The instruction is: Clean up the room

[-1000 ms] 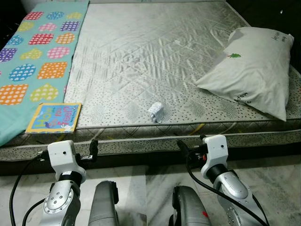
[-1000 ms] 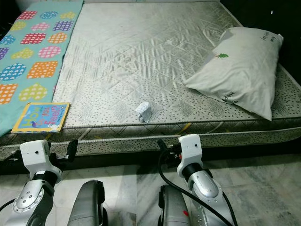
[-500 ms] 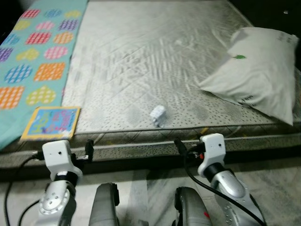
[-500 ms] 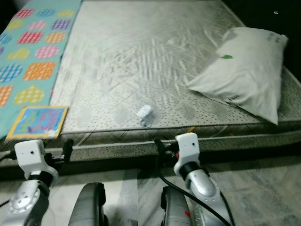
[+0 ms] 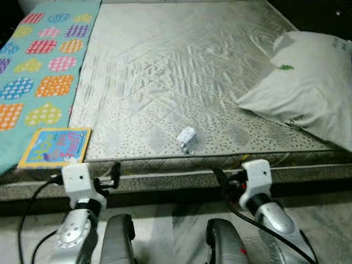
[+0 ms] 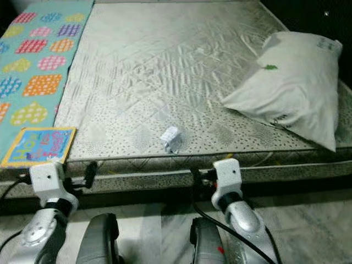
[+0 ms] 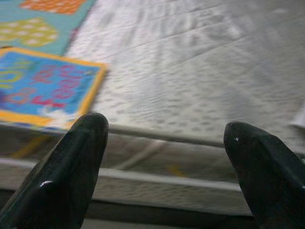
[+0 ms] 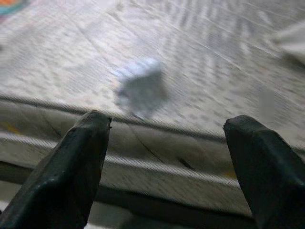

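The crumpled paper wad near the bed's front edge looks light and crushable, best pinched across its middle by the right gripper, spread wide, empty, like the left gripper.

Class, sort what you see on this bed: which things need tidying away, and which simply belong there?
To tidy:
small crumpled white paper near the mattress edge
colourful square picture book

Belongs there:
white pillow
grey quilted mattress
teal sheet with coloured hearts
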`<state>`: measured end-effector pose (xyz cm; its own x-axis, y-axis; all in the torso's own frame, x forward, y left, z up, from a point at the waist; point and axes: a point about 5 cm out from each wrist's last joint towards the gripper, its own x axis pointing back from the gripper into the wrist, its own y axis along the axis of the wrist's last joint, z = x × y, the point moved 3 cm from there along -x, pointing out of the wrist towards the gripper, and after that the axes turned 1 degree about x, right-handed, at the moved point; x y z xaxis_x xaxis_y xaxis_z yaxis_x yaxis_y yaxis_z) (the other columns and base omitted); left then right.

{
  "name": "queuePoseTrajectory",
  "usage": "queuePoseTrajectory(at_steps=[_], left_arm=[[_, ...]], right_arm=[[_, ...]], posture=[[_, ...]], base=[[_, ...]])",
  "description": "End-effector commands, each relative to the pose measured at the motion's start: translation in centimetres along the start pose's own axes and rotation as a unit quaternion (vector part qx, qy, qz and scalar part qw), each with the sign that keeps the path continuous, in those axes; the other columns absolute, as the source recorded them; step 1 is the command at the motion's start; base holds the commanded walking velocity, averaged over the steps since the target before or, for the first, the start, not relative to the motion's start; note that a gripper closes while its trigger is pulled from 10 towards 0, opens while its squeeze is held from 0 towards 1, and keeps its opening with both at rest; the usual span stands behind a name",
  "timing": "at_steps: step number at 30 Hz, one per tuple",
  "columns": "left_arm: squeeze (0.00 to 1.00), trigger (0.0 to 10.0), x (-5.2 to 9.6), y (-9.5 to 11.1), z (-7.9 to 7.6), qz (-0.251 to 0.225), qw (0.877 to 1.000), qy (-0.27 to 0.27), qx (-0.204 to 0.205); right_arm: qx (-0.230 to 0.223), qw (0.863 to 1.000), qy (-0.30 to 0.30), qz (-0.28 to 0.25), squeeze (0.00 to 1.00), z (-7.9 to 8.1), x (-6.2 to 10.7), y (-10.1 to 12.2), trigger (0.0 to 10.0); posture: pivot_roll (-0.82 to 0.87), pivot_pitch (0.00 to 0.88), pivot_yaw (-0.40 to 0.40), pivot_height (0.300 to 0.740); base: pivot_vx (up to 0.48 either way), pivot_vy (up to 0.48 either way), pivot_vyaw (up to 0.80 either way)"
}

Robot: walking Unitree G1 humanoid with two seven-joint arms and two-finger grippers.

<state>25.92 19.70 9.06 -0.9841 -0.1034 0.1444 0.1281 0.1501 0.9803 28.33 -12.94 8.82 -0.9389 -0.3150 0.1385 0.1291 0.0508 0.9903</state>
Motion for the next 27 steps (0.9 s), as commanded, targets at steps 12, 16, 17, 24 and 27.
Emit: queuePoseTrajectory(at_steps=[12, 16, 17, 24, 27], left_arm=[[0.00, 10.0, 0.06, -0.26, -0.20, 0.006, 1.000, -0.008, 0.005], [0.00, 10.0, 0.01, -0.27, -0.15, 0.005, 1.000, -0.007, 0.007], [0.00, 10.0, 0.01, -0.26, -0.16, 0.004, 1.000, -0.007, 0.008], [0.00, 10.0, 0.02, -0.64, 0.04, 0.017, 1.000, 0.000, 0.010], [0.00, 10.0, -0.02, -0.70, 0.04, 0.017, 1.000, 0.000, 0.010]], right_arm=[[-0.004, 1.000, -0.005, 0.000, 0.00, -0.35, 0.23, -0.06, 10.0], [-0.001, 1.000, -0.003, -0.001, 0.00, -0.35, 0.22, -0.01, 10.0], [-0.001, 1.000, -0.002, -0.001, 0.00, -0.34, 0.22, -0.01, 10.0], [0.005, 1.000, 0.006, -0.003, 0.00, -0.08, 0.22, 0.08, 10.0], [0.003, 1.000, 0.006, -0.003, 0.00, -0.11, 0.26, 0.04, 10.0]], posture=[[-0.07, 0.170, -0.003, 0.544], [-0.07, 0.172, -0.004, 0.544], [-0.07, 0.172, -0.004, 0.544], [-0.07, 0.176, -0.003, 0.544], [-0.07, 0.176, -0.003, 0.544]], base=[[0.277, 0.000, 0.00], [0.000, 0.000, 0.00], [0.000, 0.000, 0.00], [0.000, 0.000, 0.56], [0.000, 0.000, 0.79]])
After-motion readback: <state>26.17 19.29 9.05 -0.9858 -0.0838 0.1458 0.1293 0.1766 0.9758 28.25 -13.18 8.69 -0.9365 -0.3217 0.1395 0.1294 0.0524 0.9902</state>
